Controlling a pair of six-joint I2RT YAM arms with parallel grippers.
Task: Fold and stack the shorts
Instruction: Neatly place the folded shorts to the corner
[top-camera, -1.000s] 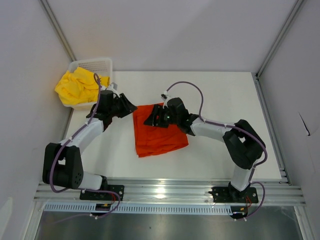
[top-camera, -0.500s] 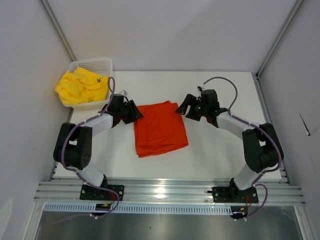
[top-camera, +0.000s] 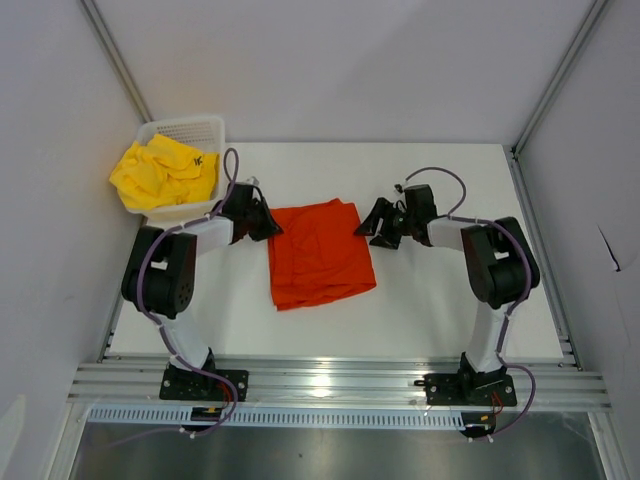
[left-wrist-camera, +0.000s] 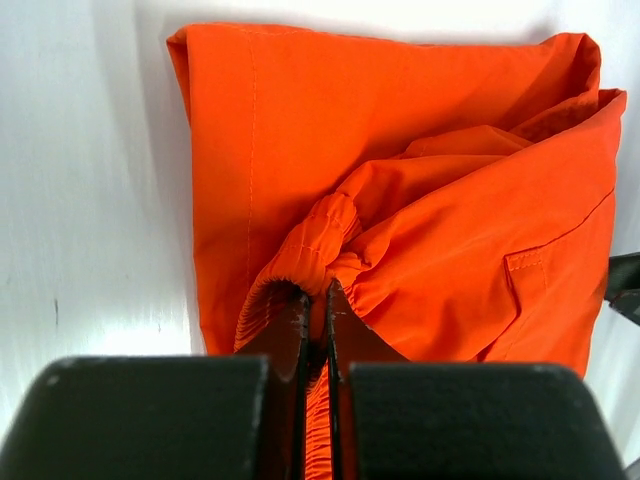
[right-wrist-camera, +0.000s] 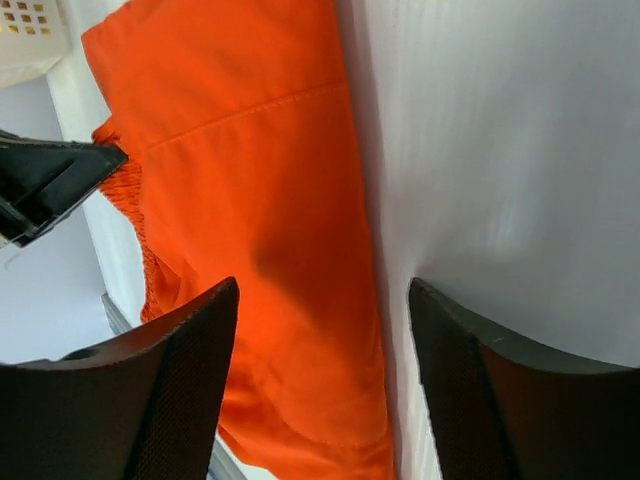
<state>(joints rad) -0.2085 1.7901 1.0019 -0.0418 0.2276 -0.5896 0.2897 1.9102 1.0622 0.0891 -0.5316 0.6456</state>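
From above, the orange shorts (top-camera: 320, 255) lie folded in the middle of the white table (top-camera: 440, 310), between the two arms. The yellow shorts (top-camera: 160, 172) sit bunched up in the white basket (top-camera: 190, 123) at the far left corner. The left gripper (top-camera: 268, 225) is at the top left corner of the orange shorts. The right gripper (top-camera: 368, 226) is just beside their top right corner.

From the left wrist, the left gripper (left-wrist-camera: 318, 335) has its jaws squeezed tight together. They pinch the crinkly waistband of the orange shorts (left-wrist-camera: 420, 200), and the cloth bunches up around the tips.

From the right wrist, the right gripper (right-wrist-camera: 320, 290) has its jaws spread wide and holds nothing. The edge of the orange shorts (right-wrist-camera: 250, 180) lies on the table under the gap between them. The black tip of the left gripper (right-wrist-camera: 50, 180) touches the far side of the shorts.
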